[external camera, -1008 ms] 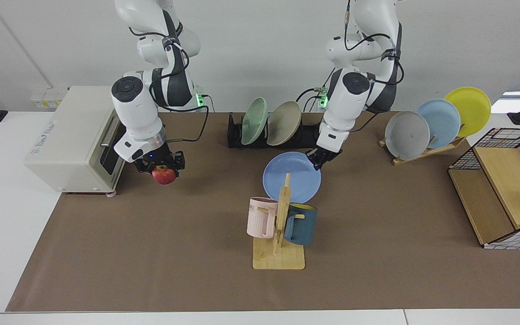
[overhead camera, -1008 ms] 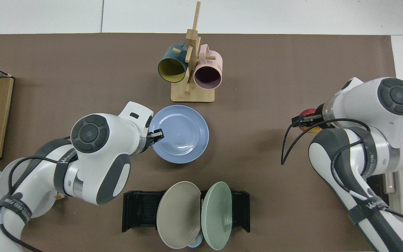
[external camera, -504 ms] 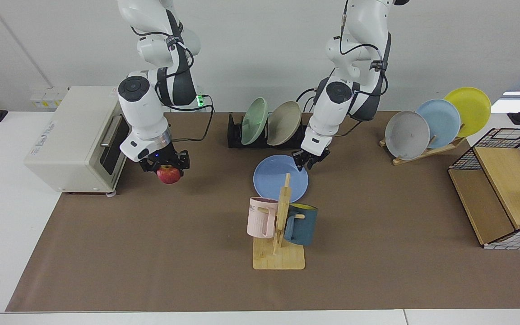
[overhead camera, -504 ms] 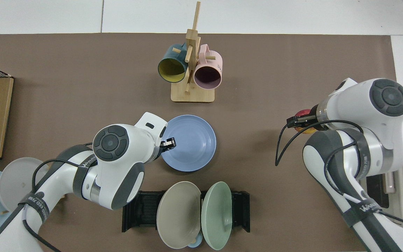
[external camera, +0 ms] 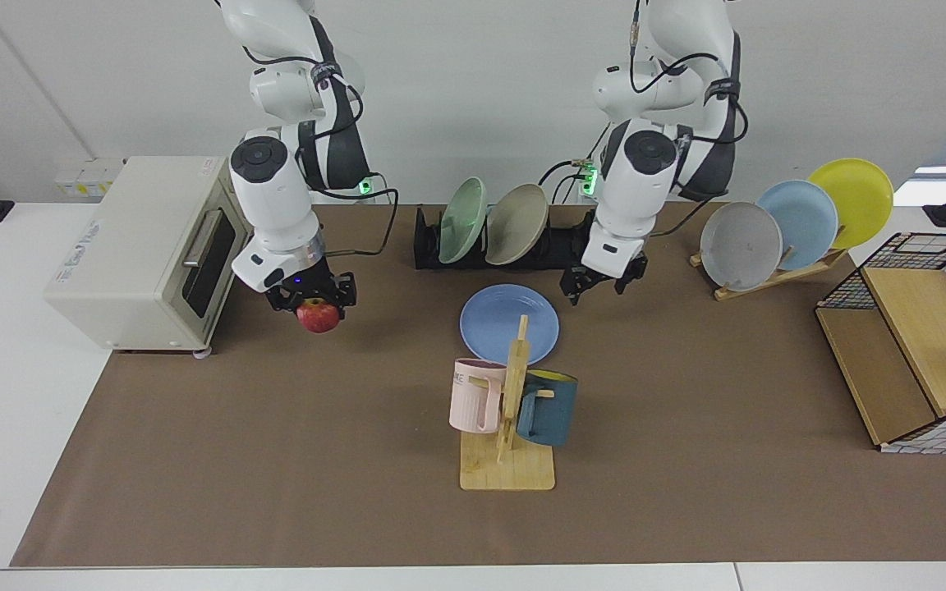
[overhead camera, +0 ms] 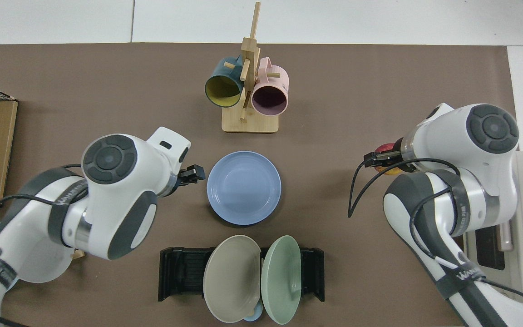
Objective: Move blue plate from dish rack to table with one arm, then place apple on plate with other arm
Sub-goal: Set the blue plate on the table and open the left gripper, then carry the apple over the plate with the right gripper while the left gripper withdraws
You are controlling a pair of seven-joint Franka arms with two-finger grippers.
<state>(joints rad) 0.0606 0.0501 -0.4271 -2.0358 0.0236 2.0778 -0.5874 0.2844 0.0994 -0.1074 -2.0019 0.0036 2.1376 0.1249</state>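
The blue plate (external camera: pixel 509 324) (overhead camera: pixel 244 187) lies flat on the brown mat of the table (external camera: pixel 276 460), in front of the black dish rack (external camera: pixel 559 246) (overhead camera: pixel 180 268). My left gripper (external camera: pixel 602 283) (overhead camera: pixel 193 173) hangs open just off the plate's rim, on the side towards the wooden plate stand, holding nothing. My right gripper (external camera: pixel 315 300) is shut on the red apple (external camera: pixel 319 318), held above the mat beside the toaster oven. In the top view the apple (overhead camera: pixel 382 151) peeks out from under that wrist.
A green and a beige plate stand in the dish rack. The mug tree (external camera: pixel 510 410) with a pink and a teal mug stands just in front of the blue plate. A toaster oven (external camera: pixel 136 246), a wooden plate stand (external camera: pixel 777 275) with three plates, and a wire basket (external camera: pixel 916 328) flank the mat.
The left gripper set the blue plate flat on the mat, let go and drew back off its rim. The right gripper carried the apple slightly towards the plate.
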